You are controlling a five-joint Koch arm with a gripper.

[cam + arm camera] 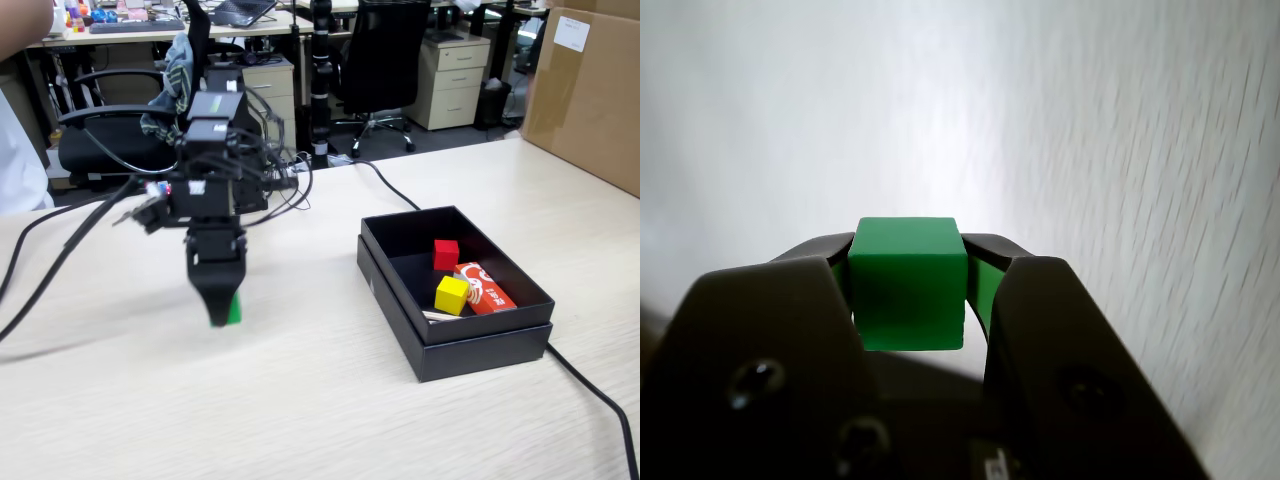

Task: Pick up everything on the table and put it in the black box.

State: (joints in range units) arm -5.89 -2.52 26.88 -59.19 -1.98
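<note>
A small bright green cube sits clamped between my two dark jaws in the wrist view, and its edge peeks out beside the fingertips in the fixed view. My gripper points down at the left-middle of the pale wood-grain table, shut on the cube just above the surface. The black box stands apart to the right, holding a red cube, a yellow cube and a red-and-white packet.
A big brown carton stands at the back right of the table. Black cables trail left from the arm, and another cable runs past the box's right corner. Office chairs and desks lie beyond the far edge.
</note>
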